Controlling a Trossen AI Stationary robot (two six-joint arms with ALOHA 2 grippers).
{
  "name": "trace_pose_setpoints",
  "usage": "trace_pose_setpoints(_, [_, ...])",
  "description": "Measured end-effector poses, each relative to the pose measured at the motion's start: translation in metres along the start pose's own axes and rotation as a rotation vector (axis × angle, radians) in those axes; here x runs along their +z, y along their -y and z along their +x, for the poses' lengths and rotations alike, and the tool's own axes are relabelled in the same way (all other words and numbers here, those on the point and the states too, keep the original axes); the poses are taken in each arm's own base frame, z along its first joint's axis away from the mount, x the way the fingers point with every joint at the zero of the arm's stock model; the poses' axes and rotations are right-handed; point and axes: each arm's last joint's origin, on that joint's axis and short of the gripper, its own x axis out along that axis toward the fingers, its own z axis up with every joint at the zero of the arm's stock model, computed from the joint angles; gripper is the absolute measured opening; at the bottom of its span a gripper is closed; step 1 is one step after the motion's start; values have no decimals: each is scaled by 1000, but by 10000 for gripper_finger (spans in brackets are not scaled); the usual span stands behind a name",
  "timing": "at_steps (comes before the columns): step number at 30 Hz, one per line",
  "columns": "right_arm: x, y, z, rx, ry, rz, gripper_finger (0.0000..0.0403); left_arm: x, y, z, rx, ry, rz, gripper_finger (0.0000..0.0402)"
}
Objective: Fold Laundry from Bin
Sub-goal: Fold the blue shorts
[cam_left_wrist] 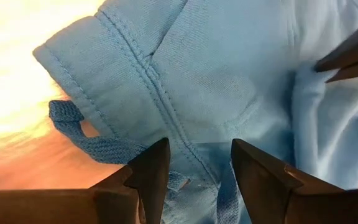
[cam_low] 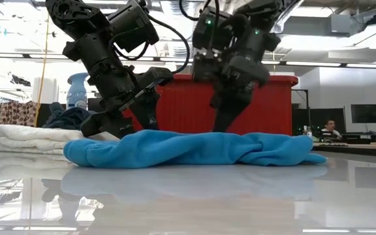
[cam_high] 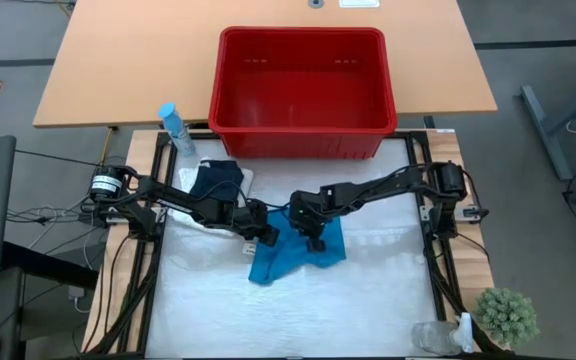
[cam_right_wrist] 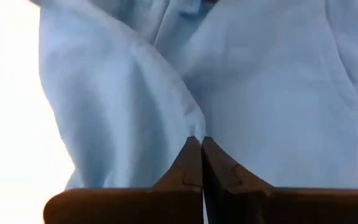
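Your right gripper (cam_high: 315, 242) is moving at the upper middle of the teal-blue cloth (cam_high: 296, 252), which lies crumpled on the white table cover (cam_high: 368, 300), in front of the red bin (cam_high: 302, 92). In the right wrist view its fingers (cam_right_wrist: 191, 165) meet tip to tip, pinching a raised fold of the cloth (cam_right_wrist: 229, 93).

Your left gripper (cam_high: 265, 237) rests at the cloth's left edge, just beside the right one. The left wrist view shows its fingers (cam_left_wrist: 151, 171) parted, a seam and a drawstring of the cloth (cam_left_wrist: 185, 74) lying between them; whether they touch the fabric, you cannot tell.

The high view alone gives you the layout: a folded white lacy cloth (cam_high: 243, 183) with a dark navy cloth (cam_high: 216, 178) on top lies to the left, under the left arm, and the bin stands beyond it on the wooden table (cam_high: 118, 70).

The low view adds that the teal-blue cloth (cam_low: 194, 149) lies as a low, long heap, with both grippers coming down onto its top, the left gripper (cam_low: 119, 127) and the right gripper (cam_low: 224, 124), and the white stack (cam_low: 25, 138) beside it. The seam detail appears only in the wrist views.
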Motion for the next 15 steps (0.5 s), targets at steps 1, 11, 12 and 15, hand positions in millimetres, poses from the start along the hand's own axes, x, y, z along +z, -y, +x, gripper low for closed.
trace_pose_setpoints(1, [1,0,-3,-1,-17,4,16,0,0,0,0,0,0,169])
trace_pose_setpoints(11, [-1,-3,-33,-116,-101,93,14,0,0,0,0,0,9,169])
trace_pose_setpoints(12, [-1,-3,-38,-134,-102,100,14,0,0,0,1,-1,12,169])
trace_pose_setpoints(15, [-3,-4,-54,-200,-97,127,14,0,0,0,1,-2,19,169])
